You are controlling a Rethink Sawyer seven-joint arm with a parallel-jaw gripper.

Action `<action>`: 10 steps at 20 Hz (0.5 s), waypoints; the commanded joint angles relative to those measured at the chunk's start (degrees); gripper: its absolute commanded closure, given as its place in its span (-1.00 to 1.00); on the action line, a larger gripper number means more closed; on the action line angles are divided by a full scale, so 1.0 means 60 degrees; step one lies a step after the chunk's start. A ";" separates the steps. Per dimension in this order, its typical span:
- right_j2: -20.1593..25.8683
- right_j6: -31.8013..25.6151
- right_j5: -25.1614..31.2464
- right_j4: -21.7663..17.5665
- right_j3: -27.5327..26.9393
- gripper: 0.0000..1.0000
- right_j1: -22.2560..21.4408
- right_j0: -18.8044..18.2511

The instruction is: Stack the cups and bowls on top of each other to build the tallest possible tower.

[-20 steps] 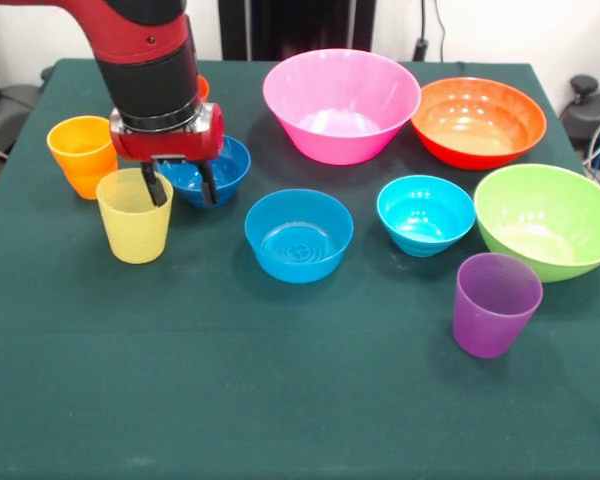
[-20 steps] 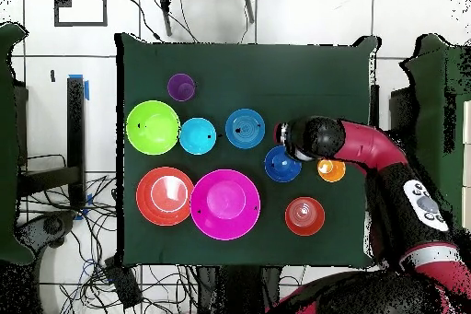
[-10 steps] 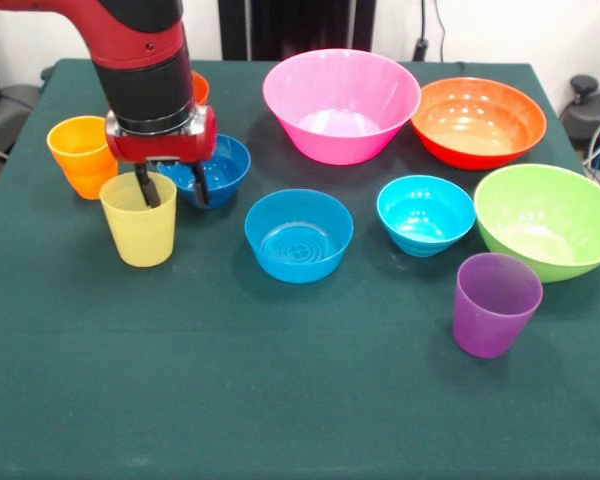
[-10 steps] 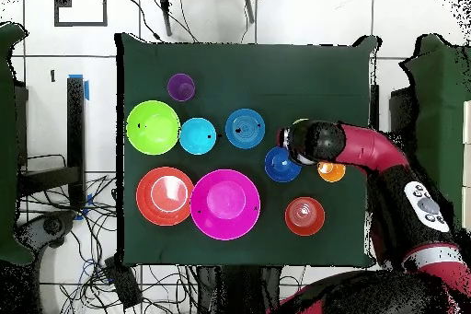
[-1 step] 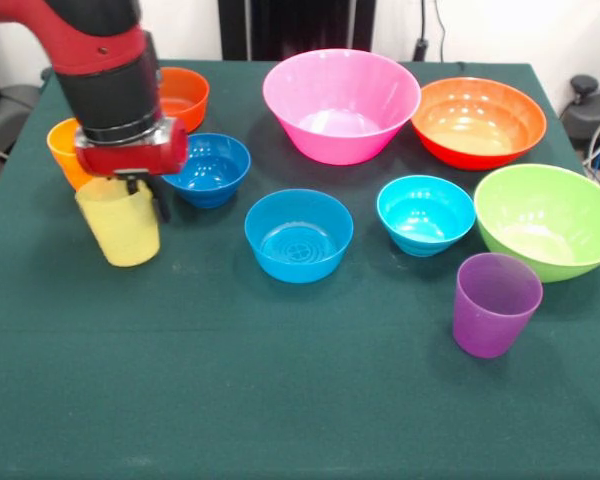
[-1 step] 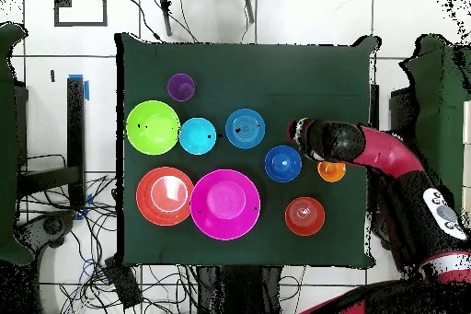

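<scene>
Bright, even overhead light; soft short shadows on table (image 5: 310,400); glare spots inside pink bowl (image 5: 341,105); slightly soft focus.

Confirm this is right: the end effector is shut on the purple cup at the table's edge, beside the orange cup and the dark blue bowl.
Not quite: the colour is wrong. The end effector is shut on the yellow cup, as the front view shows. The purple cup stands untouched in front of the lime green bowl. The rest holds: the orange cup and the dark blue bowl are beside it.
</scene>
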 commanded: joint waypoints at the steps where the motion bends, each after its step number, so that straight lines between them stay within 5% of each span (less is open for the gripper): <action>1: 0.0535 -0.1709 -0.0220 -0.0945 -0.0040 1.00 0.0544 0.0211; 10: 0.0344 -0.1222 0.0028 -0.0895 0.0244 1.00 0.0280 0.0450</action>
